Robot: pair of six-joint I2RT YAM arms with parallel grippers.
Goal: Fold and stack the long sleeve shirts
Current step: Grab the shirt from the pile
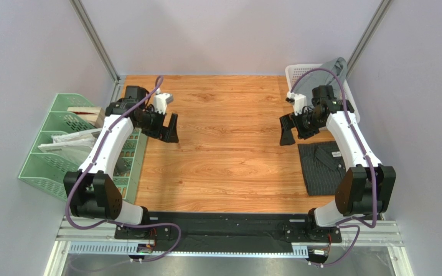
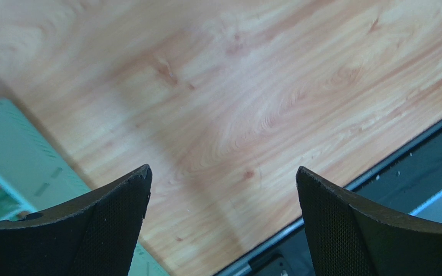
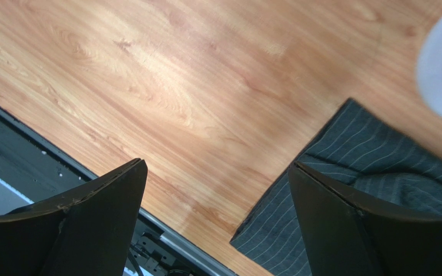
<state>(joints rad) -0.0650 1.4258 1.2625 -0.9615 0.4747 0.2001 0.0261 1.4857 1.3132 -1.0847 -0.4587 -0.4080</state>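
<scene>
- Table (image 1: 229, 149): the wood across the middle is bare btw the two arms, so you've got your folding area. Nothing is laid out on it.
- Green desk organiser (image 1: 50, 155): sits on the table's left side w/ papers in it. Not part of the job, so ignore it.
- Pinstripe shirt (image 1: 321, 167): dark charcoal, lying flat as a neat rectangle at the near right of the table, collar up, just beside the right arm. Looks folded to me, so call shirt 1 of 2 done. It also marks the stack spot.
- White mesh basket (image 1: 298, 72): far right corner, behind the right arm.
- Grey shirt (image 1: 337, 68): plain mid-grey, bunched in the basket and draped up over its far rim. Not folded, not on the table. This is what's left: pull it out, spread it, fold it, then set it on the pinstripe one.
- Progress est.: approx half. One shirt is folded, none stacked.
- Right gripper (image 1: 293, 133): jaws wide apart and empty, hovering over bare wood just left of the pinstripe shirt. It's the arm nearer the basket, so prob. your pick for the grab.
- Left gripper (image 1: 165, 133): jaws apart too, nothing btw them, above the table's left side near the organiser.
</scene>
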